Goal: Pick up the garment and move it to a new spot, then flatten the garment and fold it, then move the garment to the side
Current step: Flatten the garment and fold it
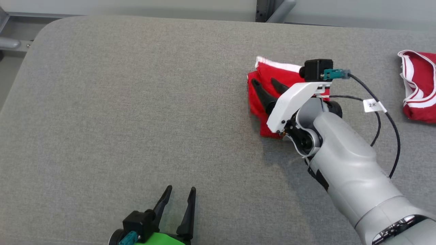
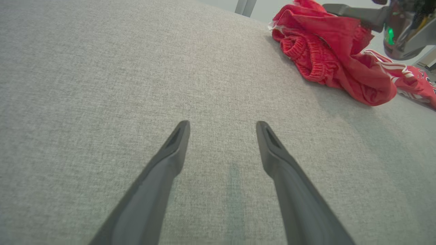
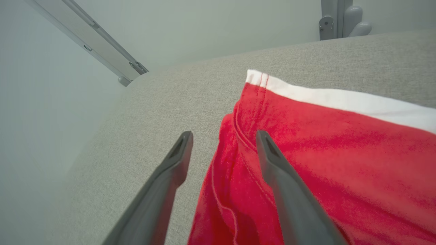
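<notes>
Your left gripper [image 1: 181,188] sits nearest you, spread wide over bare counter [image 1: 136,102] and holding nothing. Your right gripper [image 1: 263,81] hangs over the red garment [image 1: 264,69], fingers parted, gripping no cloth. That garment lies in a compact bundle right of the counter's centre, apart from a second red garment [image 1: 420,88]. This looks like the set-aside step. Next, lift the right gripper clear without snagging fabric.

Two red garments are lying on one grey table [image 1: 136,102]: first garment [image 1: 269,71] right of centre, second garment [image 1: 420,92] at the right edge. Two grippers are showing: left gripper [image 1: 181,188], right gripper [image 1: 263,81].
</notes>
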Available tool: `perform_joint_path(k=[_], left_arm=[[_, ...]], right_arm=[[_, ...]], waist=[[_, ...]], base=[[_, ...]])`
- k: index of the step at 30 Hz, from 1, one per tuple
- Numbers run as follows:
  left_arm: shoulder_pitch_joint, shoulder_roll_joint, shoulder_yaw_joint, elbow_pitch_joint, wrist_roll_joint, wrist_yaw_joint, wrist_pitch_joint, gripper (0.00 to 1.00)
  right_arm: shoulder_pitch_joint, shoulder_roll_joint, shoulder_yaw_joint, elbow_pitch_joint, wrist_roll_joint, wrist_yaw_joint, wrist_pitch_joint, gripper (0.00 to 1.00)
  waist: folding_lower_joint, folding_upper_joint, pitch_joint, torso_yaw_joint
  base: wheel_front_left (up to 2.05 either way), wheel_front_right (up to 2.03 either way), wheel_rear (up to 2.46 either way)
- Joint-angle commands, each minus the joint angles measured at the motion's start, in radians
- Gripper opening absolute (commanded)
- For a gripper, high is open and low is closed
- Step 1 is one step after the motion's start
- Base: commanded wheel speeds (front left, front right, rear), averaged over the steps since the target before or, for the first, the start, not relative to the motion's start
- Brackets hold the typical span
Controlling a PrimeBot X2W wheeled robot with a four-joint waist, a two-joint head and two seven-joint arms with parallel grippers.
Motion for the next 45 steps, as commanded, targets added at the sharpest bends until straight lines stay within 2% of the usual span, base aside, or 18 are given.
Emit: perform_joint_path(k=[1, 5, 8, 11, 12, 13, 14, 17, 22, 29, 37, 42, 45], left_arm=[[0.016, 0.002, 0.008, 0.006, -0.005, 0.009, 0.000, 1.00], [0.039, 0.002, 0.041, -0.004, -0.011, 0.019, 0.000, 1.00], [0.057, 0.002, 0.060, -0.018, -0.012, 0.023, 0.000, 1.00], [0.067, 0.002, 0.058, -0.029, -0.015, 0.023, 0.000, 1.00], [0.067, 0.002, 0.055, -0.030, -0.016, 0.023, 0.000, 1.00], [0.065, 0.002, 0.051, -0.032, -0.017, 0.024, 0.000, 1.00], [0.062, 0.002, 0.046, -0.032, -0.019, 0.025, 0.000, 1.00], [0.043, 0.002, 0.031, -0.035, -0.020, 0.024, 0.000, 1.00], [0.019, 0.002, 0.011, -0.036, -0.028, 0.019, 0.000, 1.00], [-0.001, 0.002, 0.014, -0.020, -0.019, 0.012, 0.000, 1.00], [0.013, 0.002, 0.023, -0.029, -0.025, 0.021, 0.000, 1.00], [0.032, 0.002, 0.017, -0.030, -0.033, 0.025, 0.000, 1.00], [0.041, 0.002, 0.021, -0.029, -0.033, 0.024, 0.000, 1.00]], right_arm=[[0.026, -0.004, 0.009, -0.025, 0.016, 0.000, -0.021, 1.00], [0.081, -0.026, 0.019, -0.142, 0.044, 0.000, -0.075, 1.00], [0.122, -0.110, 0.006, -0.215, -0.002, 0.000, -0.129, 1.00], [0.149, -0.189, -0.026, -0.236, -0.082, 0.000, -0.184, 1.00], [0.156, -0.213, -0.036, -0.234, -0.116, 0.000, -0.204, 0.78], [0.167, -0.229, -0.046, -0.221, -0.140, 0.000, -0.214, 0.31], [0.177, -0.243, -0.050, -0.209, -0.172, 0.000, -0.225, 0.00], [0.190, -0.261, -0.041, -0.173, -0.250, 0.000, -0.247, 0.00], [0.192, -0.241, -0.037, -0.107, -0.313, 0.000, -0.281, 0.00], [0.192, -0.178, 0.023, -0.003, -0.377, 0.000, -0.313, 0.00], [0.231, -0.133, 0.157, -0.070, -0.390, 0.000, -0.318, 0.00], [0.260, -0.095, 0.255, -0.120, -0.403, 0.000, -0.318, 0.00], [0.268, -0.084, 0.280, -0.143, -0.393, 0.000, -0.318, 0.00]], waist=[[0.0000, 0.0046, -0.011, -0.011], [0.0000, 0.0046, -0.027, -0.035], [0.0000, 0.0046, -0.032, -0.058], [0.0000, 0.0046, -0.031, -0.067], [0.0000, 0.0046, -0.029, -0.067], [0.0000, 0.0046, -0.026, -0.067], [0.0000, 0.0046, -0.022, -0.065], [0.0000, 0.0046, -0.009, -0.052], [0.0000, 0.0046, 0.016, -0.029], [0.0000, 0.0046, 0.035, 0.013], [0.0000, 0.0046, 0.026, 0.026], [0.0000, 0.0046, 0.008, 0.012], [0.0000, 0.0046, -0.006, 0.001]], base=[[0.00, 0.00, 0.00], [0.00, 0.00, 0.00], [0.00, 0.00, 0.00], [0.00, 0.00, 0.00], [0.00, 0.00, 0.00], [0.00, 0.00, 0.00], [0.00, 0.00, 0.00], [0.00, 0.00, 0.00], [0.00, 0.00, 0.00], [0.00, 0.00, 0.00], [0.00, 0.00, 0.00], [0.00, 0.00, 0.00], [0.00, 0.00, 0.00]])
